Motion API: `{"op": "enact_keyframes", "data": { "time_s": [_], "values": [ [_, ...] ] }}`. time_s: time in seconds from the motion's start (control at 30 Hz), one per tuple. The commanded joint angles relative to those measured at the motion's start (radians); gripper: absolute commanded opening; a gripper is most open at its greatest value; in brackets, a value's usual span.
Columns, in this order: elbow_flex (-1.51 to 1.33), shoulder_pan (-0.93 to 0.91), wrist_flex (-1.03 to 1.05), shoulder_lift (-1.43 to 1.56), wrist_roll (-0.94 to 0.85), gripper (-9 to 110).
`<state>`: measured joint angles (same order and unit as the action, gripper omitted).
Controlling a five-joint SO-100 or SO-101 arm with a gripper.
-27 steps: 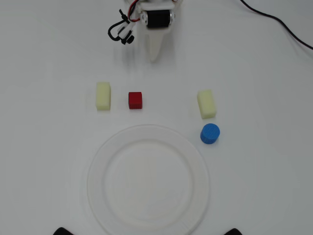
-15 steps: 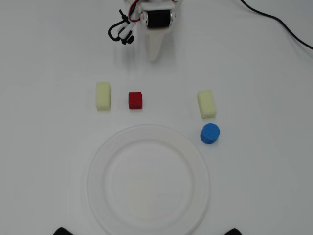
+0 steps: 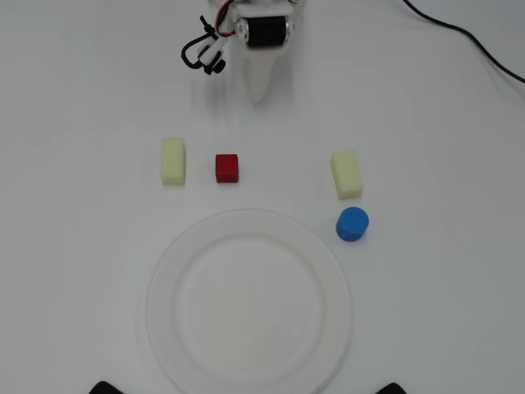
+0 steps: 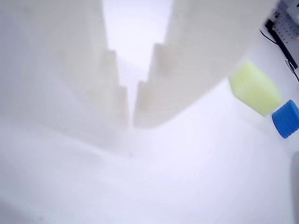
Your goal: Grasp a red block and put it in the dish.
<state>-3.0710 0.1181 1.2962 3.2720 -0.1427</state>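
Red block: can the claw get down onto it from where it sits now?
Probably yes. In the overhead view the red block stands apart from the pale yellow block beside it and the dish, with bare table between it and the claw, whose fingers look nearly closed.

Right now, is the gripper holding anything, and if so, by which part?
Nothing is held. The gripper has its jaws nearly closed with nothing between them, and the small dark-red cube sits untouched on the white table.

Red block [image 3: 227,167], white dish [image 3: 164,283], blue cyl. [image 3: 352,223]
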Motion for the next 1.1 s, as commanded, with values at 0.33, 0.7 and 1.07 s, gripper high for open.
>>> {"op": "enact_keyframes", "data": {
  "time_s": [0.33,0.7,1.07],
  "values": [
    [0.244,-0.029,-0.061,-0.161,-0.002,0],
    [0.795,-0.051,-0.149,-0.986,-0.012,6],
    [1.015,-0.081,-0.307,-1.419,-0.003,31]
  ]
}}
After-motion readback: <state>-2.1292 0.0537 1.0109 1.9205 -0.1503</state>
